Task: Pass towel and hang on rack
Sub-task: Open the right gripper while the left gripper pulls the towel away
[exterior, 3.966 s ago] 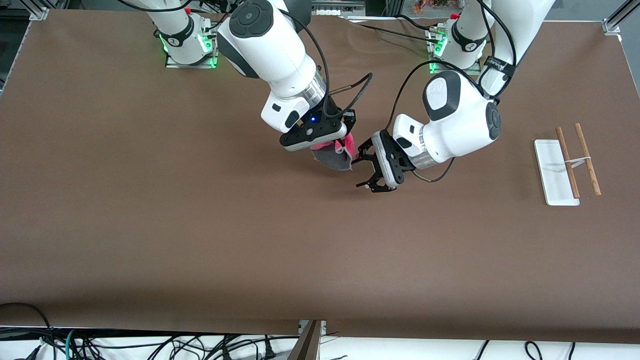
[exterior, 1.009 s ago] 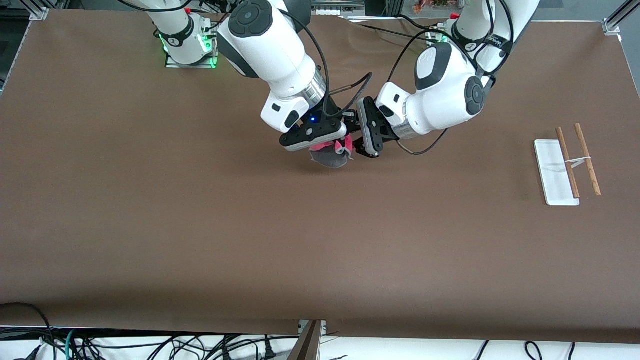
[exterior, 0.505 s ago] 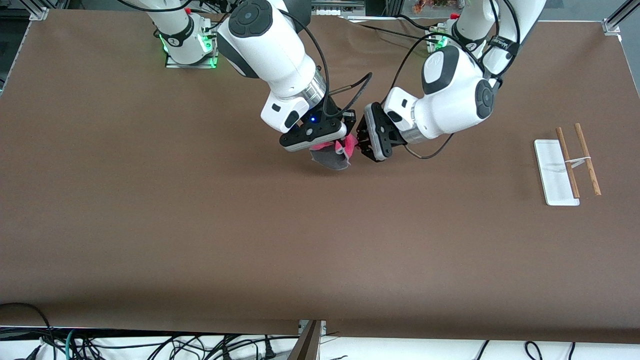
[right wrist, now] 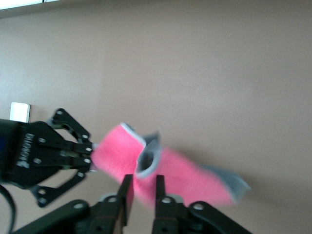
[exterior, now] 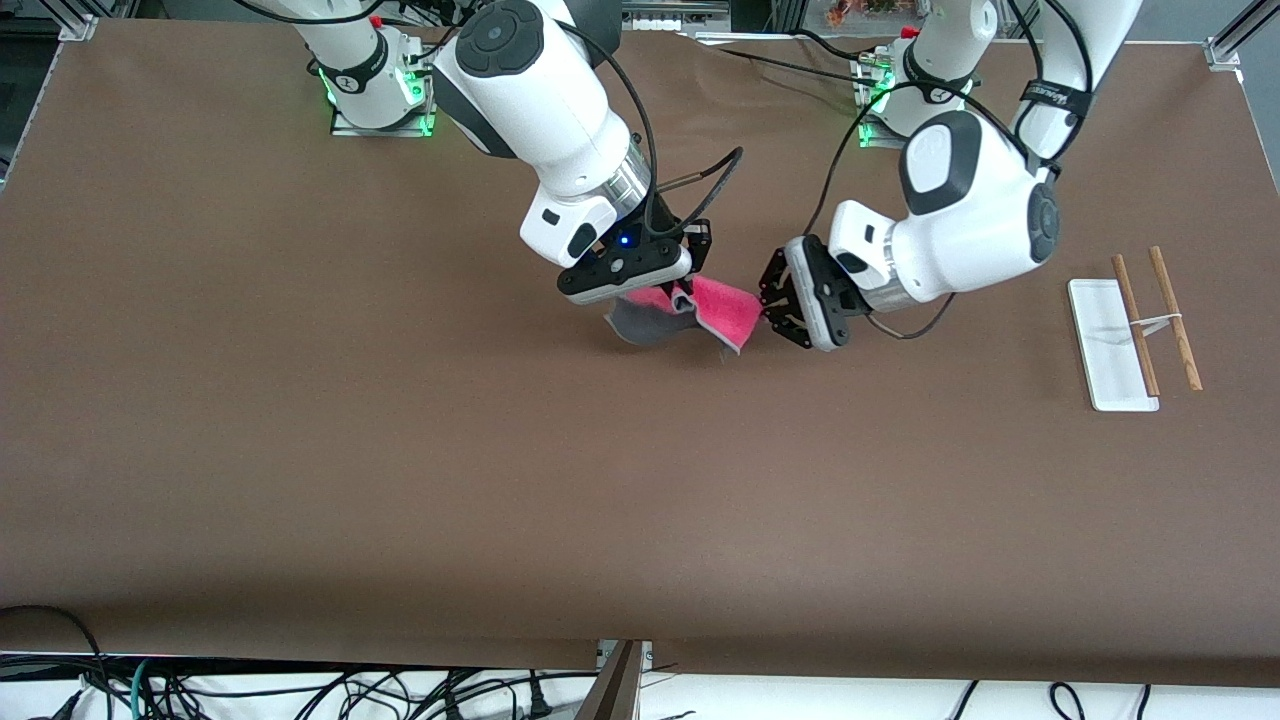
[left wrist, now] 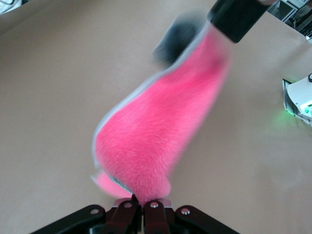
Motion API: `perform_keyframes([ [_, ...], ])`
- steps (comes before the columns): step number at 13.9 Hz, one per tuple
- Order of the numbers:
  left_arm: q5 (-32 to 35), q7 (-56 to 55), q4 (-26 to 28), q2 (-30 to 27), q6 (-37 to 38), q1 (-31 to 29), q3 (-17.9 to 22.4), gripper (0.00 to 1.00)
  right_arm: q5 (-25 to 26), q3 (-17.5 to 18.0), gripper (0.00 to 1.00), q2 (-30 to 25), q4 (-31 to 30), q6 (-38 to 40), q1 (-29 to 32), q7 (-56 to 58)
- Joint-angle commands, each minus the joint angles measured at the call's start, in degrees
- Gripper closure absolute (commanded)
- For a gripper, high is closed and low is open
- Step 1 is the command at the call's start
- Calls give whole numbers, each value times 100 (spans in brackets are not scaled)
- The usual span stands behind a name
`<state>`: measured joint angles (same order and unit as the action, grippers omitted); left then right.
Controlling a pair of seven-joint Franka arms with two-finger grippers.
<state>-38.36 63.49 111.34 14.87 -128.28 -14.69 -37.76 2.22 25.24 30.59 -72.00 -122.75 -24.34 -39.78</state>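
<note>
The pink towel [exterior: 722, 306] hangs stretched in the air between my two grippers over the middle of the table, its grey underside [exterior: 640, 326] drooping below the right hand. My left gripper [exterior: 768, 308] is shut on one pink corner of the towel [left wrist: 156, 141], clamped tight at the left gripper [left wrist: 143, 204]. My right gripper [exterior: 668, 298] is at the other end. In the right wrist view the right gripper [right wrist: 143, 187] has its fingers parted, with the towel [right wrist: 170, 175] lying loosely between them. The rack [exterior: 1105, 345] stands at the left arm's end, with its two wooden rods [exterior: 1135, 320] above the white base.
Both arm bases [exterior: 380, 95] with green lights stand at the table edge farthest from the front camera. Loose cables [exterior: 300, 690] lie below the table edge nearest to it. Bare brown tabletop lies between the grippers and the rack.
The left gripper has pulled away toward the left arm's end with the towel corner, drawing the bunched towel out flat. The right gripper's fingers have parted.
</note>
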Motion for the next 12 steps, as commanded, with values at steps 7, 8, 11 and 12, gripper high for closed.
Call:
perform_keyframes([
  [7,926,295,-621,-257,2576,-2684,-29,100,315,-458,0,8,19,67,192,75],
  [8,945,444,-648,-204,2814,-3089,-29,100,280,-485,0,-35,19,215,349,75],
  [11,1329,1033,-981,103,3308,-3829,14,100,349,-616,0,-202,37,770,613,49],
  [12,1540,1147,-1182,330,3396,-4066,15,100,350,-765,0,-203,37,762,675,58],
])
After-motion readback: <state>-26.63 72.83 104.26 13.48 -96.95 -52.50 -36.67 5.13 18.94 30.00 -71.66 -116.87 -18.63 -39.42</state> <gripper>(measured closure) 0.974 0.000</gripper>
